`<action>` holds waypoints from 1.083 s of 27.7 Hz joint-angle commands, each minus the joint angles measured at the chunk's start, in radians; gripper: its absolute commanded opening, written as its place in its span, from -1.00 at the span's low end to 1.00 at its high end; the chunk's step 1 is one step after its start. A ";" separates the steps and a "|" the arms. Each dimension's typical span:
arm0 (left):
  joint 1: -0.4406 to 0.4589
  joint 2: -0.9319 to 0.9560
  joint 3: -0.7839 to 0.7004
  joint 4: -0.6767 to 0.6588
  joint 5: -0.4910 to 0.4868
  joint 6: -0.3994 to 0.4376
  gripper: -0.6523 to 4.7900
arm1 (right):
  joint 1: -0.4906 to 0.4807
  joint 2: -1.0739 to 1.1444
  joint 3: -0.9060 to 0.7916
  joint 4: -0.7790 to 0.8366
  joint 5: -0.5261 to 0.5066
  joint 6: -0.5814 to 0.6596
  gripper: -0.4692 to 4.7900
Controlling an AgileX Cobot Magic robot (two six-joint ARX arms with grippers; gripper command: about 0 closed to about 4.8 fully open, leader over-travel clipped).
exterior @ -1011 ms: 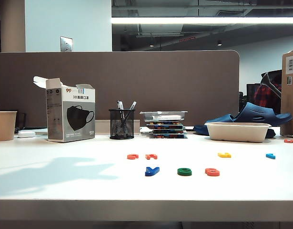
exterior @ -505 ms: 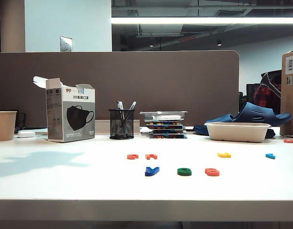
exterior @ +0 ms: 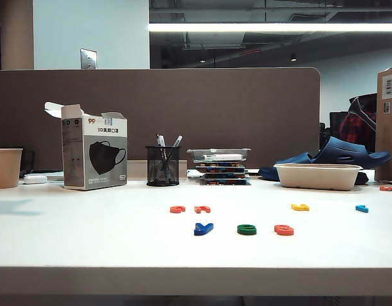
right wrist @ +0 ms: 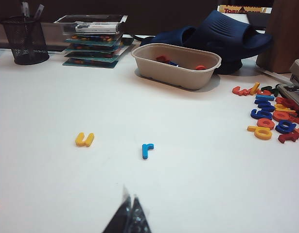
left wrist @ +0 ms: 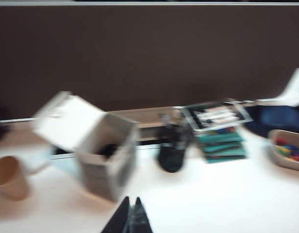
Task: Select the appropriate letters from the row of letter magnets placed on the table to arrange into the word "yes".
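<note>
On the white table (exterior: 119, 245) a front line reads dark blue "y" (exterior: 203, 229), green "e" (exterior: 246, 229), red "s" (exterior: 284, 230). Behind them lie two orange-red letters (exterior: 177, 209) (exterior: 202, 209), a yellow letter (exterior: 300, 207) and a light-blue letter (exterior: 362, 208). Neither arm shows in the exterior view. My left gripper (left wrist: 131, 200) is shut and empty, facing the mask box (left wrist: 100, 150) in a blurred wrist view with letters only in the beige bowl. My right gripper (right wrist: 129, 198) is shut and empty above bare table, short of the yellow letter (right wrist: 84, 140) and light-blue letter (right wrist: 147, 150).
Along the back stand a paper cup (exterior: 6, 167), mask box (exterior: 94, 155), mesh pen holder (exterior: 162, 165), stacked trays (exterior: 221, 167), a beige bowl (exterior: 318, 176) and blue slippers (exterior: 339, 153). A heap of spare letters (right wrist: 273, 111) lies at the far right beside the bowl (right wrist: 176, 60).
The arm's shadow on the left of the table has slid away to the left and nearly gone. The letters have not moved.
</note>
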 commanded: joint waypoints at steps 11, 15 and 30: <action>0.207 -0.269 -0.071 -0.105 0.072 0.045 -0.78 | 0.000 -0.005 -0.008 -0.004 0.015 -0.003 -0.82; 0.158 -0.385 -0.149 -0.114 0.081 0.013 -0.78 | 0.000 -0.005 -0.008 -0.011 0.020 -0.003 -0.82; 0.128 -0.874 -0.454 -0.157 0.133 -0.079 -0.78 | 0.000 -0.005 -0.008 -0.012 0.021 -0.002 -0.82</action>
